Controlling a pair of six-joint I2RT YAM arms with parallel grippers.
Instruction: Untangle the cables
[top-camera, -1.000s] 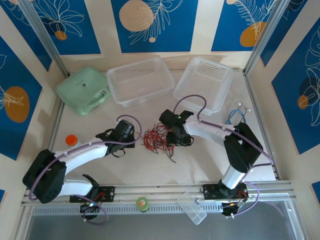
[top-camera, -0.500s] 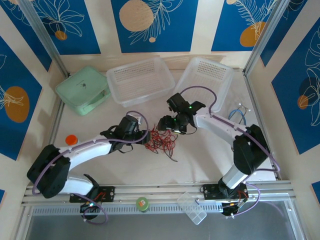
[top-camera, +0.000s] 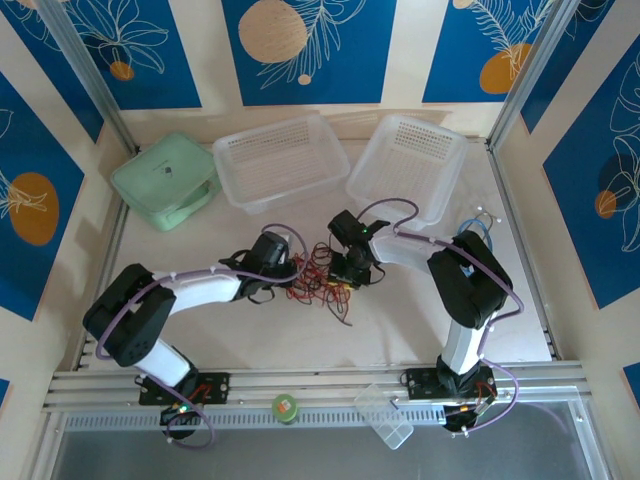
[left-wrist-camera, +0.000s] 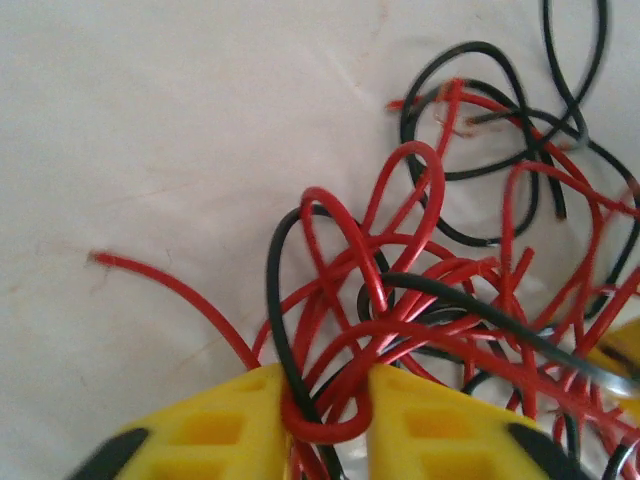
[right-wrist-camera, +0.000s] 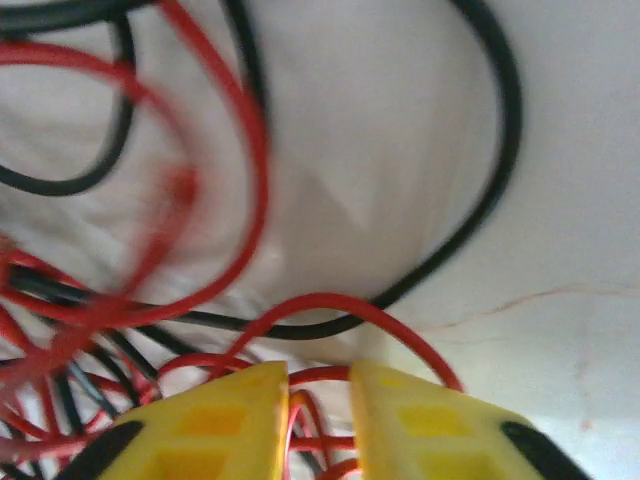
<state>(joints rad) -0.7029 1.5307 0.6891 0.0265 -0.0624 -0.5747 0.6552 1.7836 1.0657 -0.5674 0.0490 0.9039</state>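
Mid-table, the cables (top-camera: 320, 280) lie as one red & black tangle btwn both grippers. Left gripper (left-wrist-camera: 325, 405), jaws nearly closed, pinches red loops plus a black strand at the tangle's left edge. Right gripper (right-wrist-camera: 318, 400), jaws wider apart, has red strands btwn its fingers on the tangle's right side. Clear baskets (top-camera: 283, 160) sit behind the tangle, and a green case (top-camera: 165, 180) sits at far left.

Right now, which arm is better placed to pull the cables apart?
Likely left: the left gripper is shut on a red loop of the cables at their edge, bare table beside it. The right gripper is still closing around red strands.
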